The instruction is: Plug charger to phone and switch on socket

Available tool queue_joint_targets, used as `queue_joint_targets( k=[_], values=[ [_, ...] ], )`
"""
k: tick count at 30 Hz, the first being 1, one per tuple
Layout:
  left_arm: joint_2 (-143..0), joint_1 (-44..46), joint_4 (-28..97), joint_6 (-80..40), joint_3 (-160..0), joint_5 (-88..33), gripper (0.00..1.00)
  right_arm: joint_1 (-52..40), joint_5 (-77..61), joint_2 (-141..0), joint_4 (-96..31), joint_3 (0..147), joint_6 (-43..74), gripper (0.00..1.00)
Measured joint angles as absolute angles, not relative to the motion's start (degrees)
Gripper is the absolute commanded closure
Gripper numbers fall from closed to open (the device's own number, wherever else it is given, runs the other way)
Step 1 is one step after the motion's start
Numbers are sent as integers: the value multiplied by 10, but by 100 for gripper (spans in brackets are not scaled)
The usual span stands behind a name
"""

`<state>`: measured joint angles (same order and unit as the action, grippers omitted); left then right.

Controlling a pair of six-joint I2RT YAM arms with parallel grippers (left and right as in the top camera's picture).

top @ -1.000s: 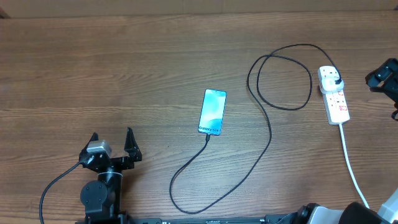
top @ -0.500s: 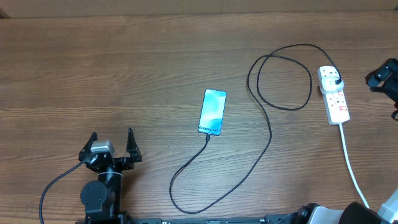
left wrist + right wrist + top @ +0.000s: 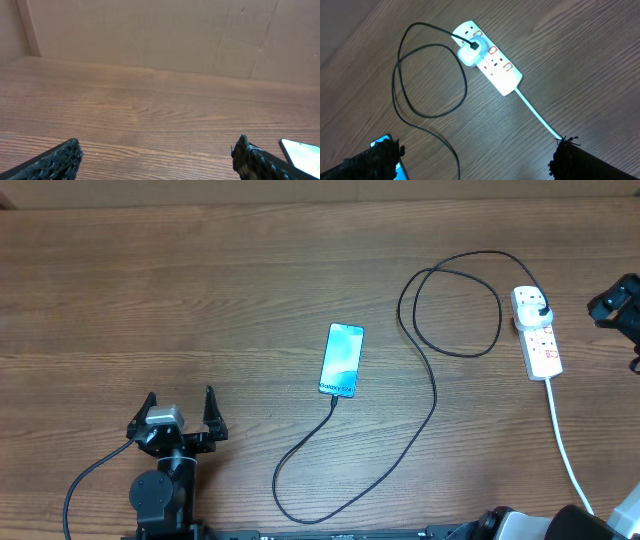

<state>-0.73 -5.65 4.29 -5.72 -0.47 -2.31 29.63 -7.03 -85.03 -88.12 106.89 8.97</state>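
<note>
two end effectors are in view, and both stand spread wide with nothing between the fingers: the left end effector [image 3: 179,398] at the near left of the worktop [image 3: 200,270], the right end effector [image 3: 480,143] at the far right edge. the phone [image 3: 341,360] lies face up near the middle, screen lit, its long axis running far to near with a slight tilt. the black cable [image 3: 435,395] reaches the phone's near end and seems seated there, though the joint is too small to be sure. from the phone it loops near, then right and far, to a plug [image 3: 469,54] sitting in the middle socket of the power strip [image 3: 541,345]. the strip's long axis also runs far to near, and its white cord [image 3: 565,450] trails toward the near edge. the strip lies just left of the right end effector and well apart from the left one, so the right arm is nearer. what is left appears to be the switch: the red switches [image 3: 493,50] sit in a row along the strip, and the one beside the plug is the likely target for a press from above.
</note>
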Motion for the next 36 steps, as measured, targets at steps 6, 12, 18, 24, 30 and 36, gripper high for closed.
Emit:
queue_joint_targets(
  k=[6, 12, 18, 24, 30, 36],
  values=[
    [-7, -57, 43, -57, -5, -23, 1, 296, -70, -850, -881, 1069, 90, 0],
    [-7, -57, 43, -57, -5, -23, 0, 296, -70, -850, -881, 1069, 90, 0],
    [-7, -57, 43, -57, -5, -23, 0, 296, -70, -850, -860, 1069, 90, 0],
    [-7, -57, 43, -57, -5, -23, 0, 245, -80, -798, -717, 1038, 90, 0],
    [-8, -57, 43, -57, -5, -23, 0, 166, -88, -699, -546, 936, 90, 0],
    [-7, -57, 43, -57, -5, -23, 0, 84, -91, -610, -269, 717, 90, 0]
  ],
)
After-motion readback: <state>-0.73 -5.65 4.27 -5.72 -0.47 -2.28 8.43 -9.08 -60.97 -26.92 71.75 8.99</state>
